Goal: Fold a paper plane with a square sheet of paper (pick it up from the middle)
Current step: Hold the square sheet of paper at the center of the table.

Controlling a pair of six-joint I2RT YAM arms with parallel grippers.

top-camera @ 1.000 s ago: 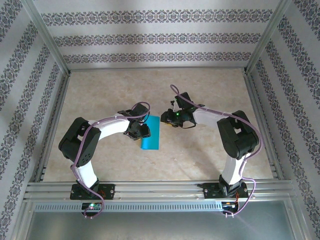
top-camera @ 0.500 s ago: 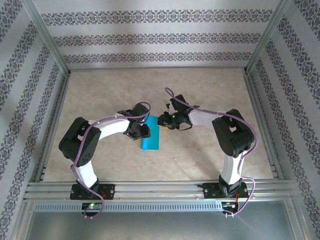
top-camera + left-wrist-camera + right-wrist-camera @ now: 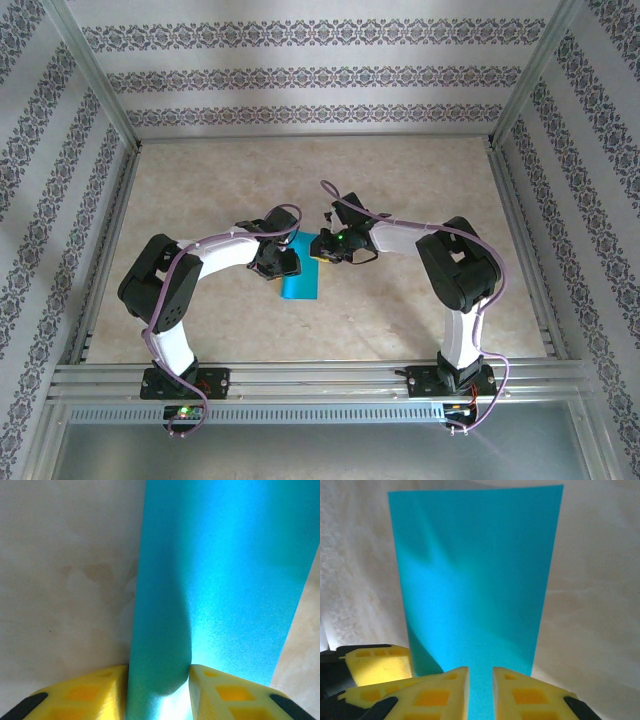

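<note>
The teal-blue square sheet of paper lies mid-table between my two grippers and shows from above as a narrow rectangle. My left gripper sits at its left edge. In the left wrist view a raised fold of the sheet fills the space between the yellow fingers of that gripper and touches both. My right gripper is at the sheet's upper right edge. In the right wrist view its fingers stand a narrow gap apart over the near edge of the paper.
The tabletop is bare beige marble pattern, fenced by metal rails and patterned walls. A yellow finger of the left gripper shows at the lower left of the right wrist view, close to the right fingers.
My right gripper has slid left until it reaches the sheet's edge. The left gripper and the paper have stayed where they were.
</note>
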